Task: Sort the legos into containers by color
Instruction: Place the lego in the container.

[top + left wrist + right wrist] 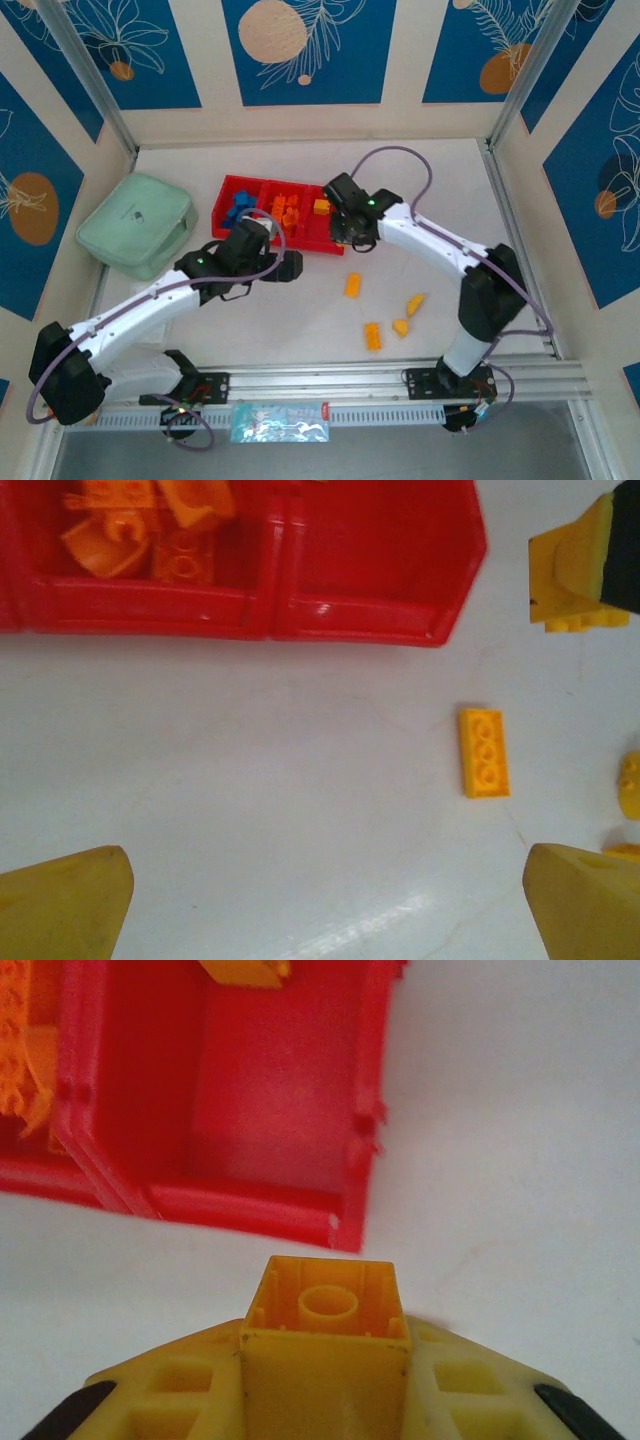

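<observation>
- A mint case [135,228] lay at the far left of the tabletop [450,180], just beside the tray.
- The left fingers [290,267] hovered above the tabletop near the tray's near wall. They were spread wide with nothing between them.
- The red tray [310,245] sat at the middle of the tabletop with 3 compartments side by side.
- Its left compartment held the blue bricks [238,208].
- Its middle compartment held a heap of orange bricks [285,210].
- Its right compartment held 1 yellow-orange lone brick [321,207] at the far end. The rest of that floor was bare red.
- The right fingers [352,238] were clamped on a yellow held brick [325,1305]. Its hollow underside, with 1 round tube, faced the wrist camera.
- The held brick sat just short of the tray's near right corner. It was outside the right compartment and not touching the wall.
- To the right of the tray, 4 loose yellow bricks lay on the tabletop, apart from one another.
- The flat brick [484,752] was the closest to the tray, with its hollow underside up.
- The other 3 lay farther right and nearer the arm bases: a wedge [415,304], a small piece [401,326] and a block [373,336].
</observation>
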